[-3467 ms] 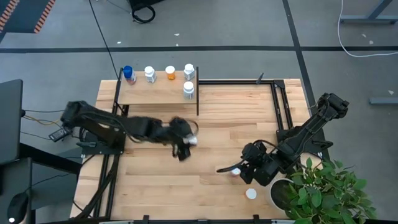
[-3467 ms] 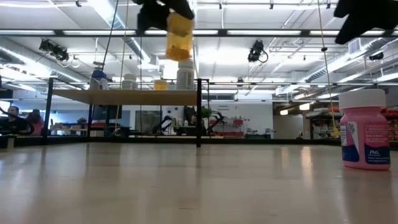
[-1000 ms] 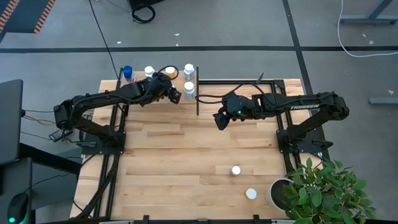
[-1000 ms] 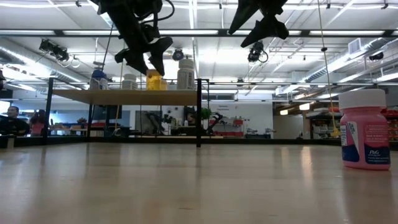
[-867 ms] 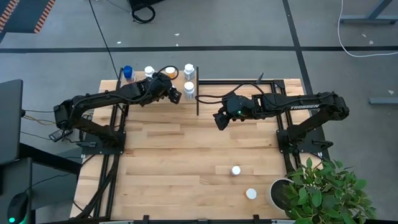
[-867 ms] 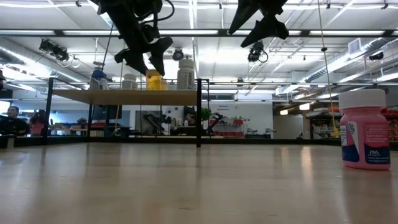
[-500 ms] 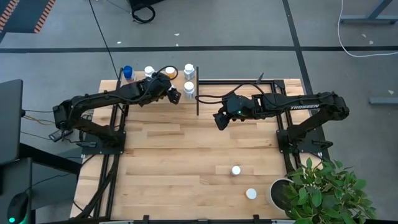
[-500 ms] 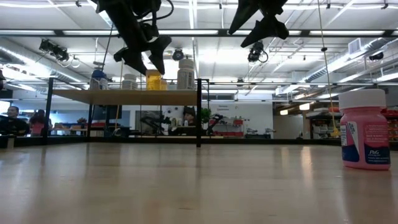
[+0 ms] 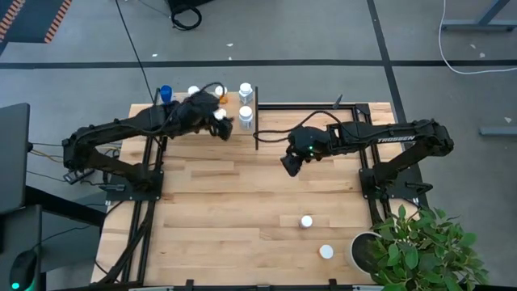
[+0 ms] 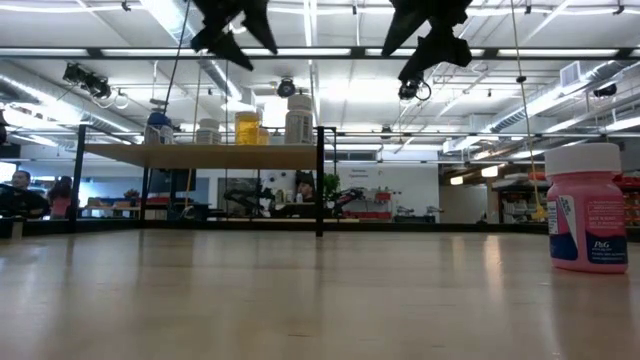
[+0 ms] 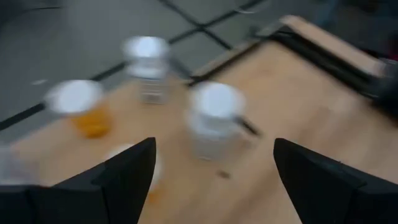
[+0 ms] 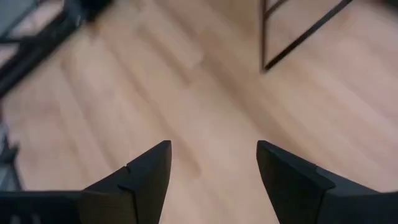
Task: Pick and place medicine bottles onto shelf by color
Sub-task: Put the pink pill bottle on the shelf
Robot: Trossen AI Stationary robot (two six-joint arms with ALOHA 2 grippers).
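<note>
Two arms in my view, both raised clear of the table (image 9: 218,202).

Item, left gripper (image 9: 222,125): I have it over the shelf (image 9: 182,123), fingers (image 11: 124,174) spread wide with nothing between them. Through its wrist camera I see bare shelf board between the fingertips and several bottles just ahead, blurred.

Item, shelf stock, counted from above. Blue-capped bottle (image 9: 166,94) at the end farthest from the left gripper. White-capped bottle (image 9: 193,91) partly hidden behind that gripper's wrist. Orange bottle (image 9: 223,97) just beyond the gripper, mostly covered by it; from table height I see an amber bottle (image 10: 247,128) standing upright on the board with the gripper above and apart from it. Two white-capped bottles on the end nearest the right arm: one at the back edge (image 9: 245,92), one nearer the front (image 9: 245,116), just beside the left gripper's tips.

Item, right gripper (image 9: 291,164): hanging over bare planks beside the shelf's black frame post, fingers (image 12: 140,174) apart and empty.

Item, bottles on the table, both white caps seen from above: one (image 9: 306,221) well away from the right gripper toward the table's front, another (image 9: 325,251) farther on, near the potted plant (image 9: 424,246). At table height, a pink bottle (image 10: 586,208) with a white cap stands upright; I cannot tell which of the two it is.
</note>
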